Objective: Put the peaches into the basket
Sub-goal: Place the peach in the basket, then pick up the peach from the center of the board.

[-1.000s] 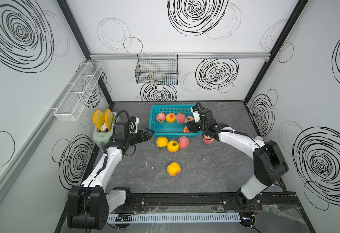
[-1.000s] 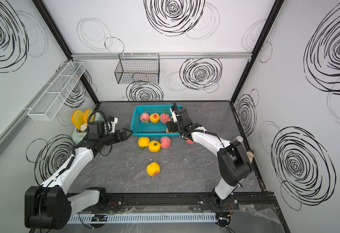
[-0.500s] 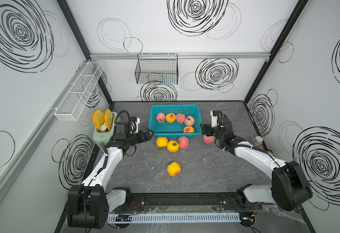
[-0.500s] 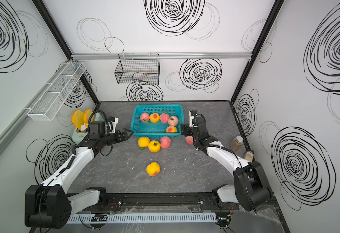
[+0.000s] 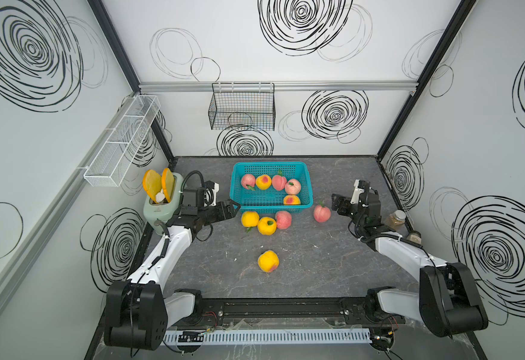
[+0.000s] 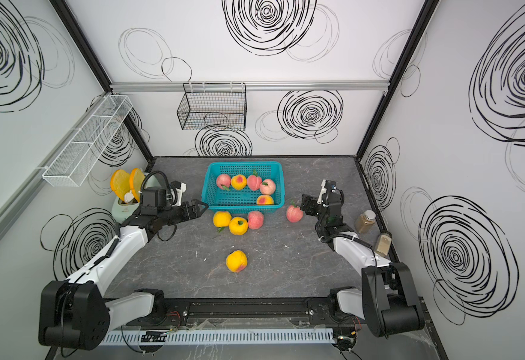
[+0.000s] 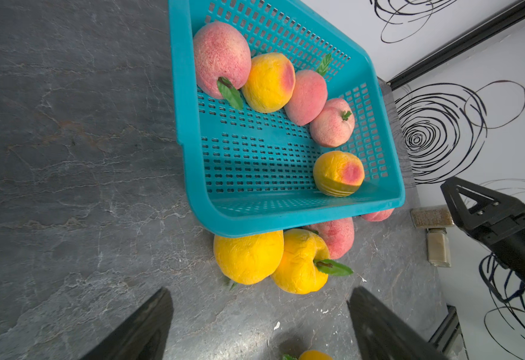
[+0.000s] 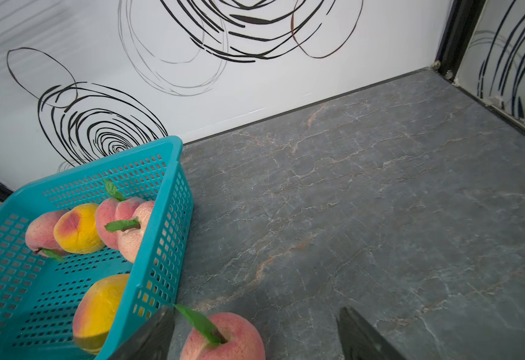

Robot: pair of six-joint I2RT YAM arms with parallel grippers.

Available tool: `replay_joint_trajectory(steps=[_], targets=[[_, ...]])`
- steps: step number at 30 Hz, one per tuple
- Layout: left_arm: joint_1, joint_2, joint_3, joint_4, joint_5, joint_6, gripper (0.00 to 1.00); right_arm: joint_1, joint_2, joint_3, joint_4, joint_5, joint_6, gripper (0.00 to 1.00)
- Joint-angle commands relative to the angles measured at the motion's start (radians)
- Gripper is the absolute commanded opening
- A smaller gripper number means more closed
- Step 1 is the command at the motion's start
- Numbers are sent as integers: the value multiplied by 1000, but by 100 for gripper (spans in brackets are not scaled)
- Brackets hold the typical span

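Five peaches lie inside the turquoise basket [image 5: 235, 184]: four in a row along its far side and a yellow-red one [image 5: 291, 200] by the near right corner. Five more lie on the stone tabletop [image 5: 317, 265].

The left gripper [image 5: 233, 210] is spread wide and empty at the basket's near left corner. Just beyond its fingertips a yellow peach [image 5: 250, 219] touches a leafed yellow peach [image 5: 266, 225], with a pink peach [image 5: 283, 219] beside that one.

The right gripper [image 5: 337, 205] is also spread and holds nothing. A lone pink peach [image 5: 322, 213] sits just beside it by the basket's right corner. In the right wrist view this peach lies between the two fingers [image 8: 149, 336], nearer the basket-side one. A yellow-orange peach [image 5: 268, 261] lies alone, well apart from both grippers.
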Motion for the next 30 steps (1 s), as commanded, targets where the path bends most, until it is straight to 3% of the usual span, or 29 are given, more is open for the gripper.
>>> replay_joint_trajectory(steps=[1, 12, 30], targets=[[-14, 10, 2, 19, -15, 1, 92, -4, 8, -27, 76, -11, 26, 86], [-55, 32, 10, 25, -31, -6, 92, 0, -3, -111, 172, 24, 31, 86], [-272, 43, 23, -25, -176, 18, 92, 29, 31, -160, 259, 21, 37, 86]])
